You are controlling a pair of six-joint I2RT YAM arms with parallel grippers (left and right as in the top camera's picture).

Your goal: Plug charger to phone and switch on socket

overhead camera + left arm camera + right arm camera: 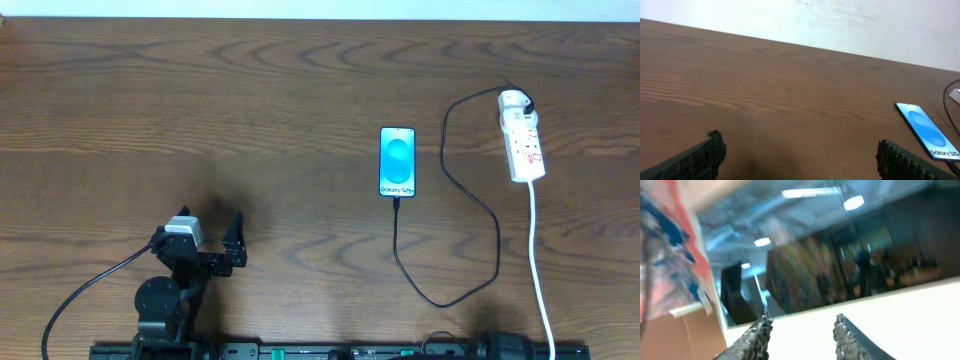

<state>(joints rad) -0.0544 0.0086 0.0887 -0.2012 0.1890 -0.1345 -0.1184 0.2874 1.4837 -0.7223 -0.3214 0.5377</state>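
Note:
The phone (397,162) lies flat on the table right of centre, its cyan screen lit; it also shows at the right edge of the left wrist view (927,131). The charger cable (497,235) runs from a white plug (514,100) in the far end of the socket (525,146), loops toward the front, and its tip (397,202) meets the phone's near edge. My left gripper (215,240) (800,147) is open and empty at the front left, far from the phone. My right gripper (802,322) is open and empty, pointing up at the room.
The socket's white cord (538,270) runs to the front edge at the right. The left arm's base (160,300) and its black cable (75,300) sit at the front left. A black rail (330,351) lines the front edge.

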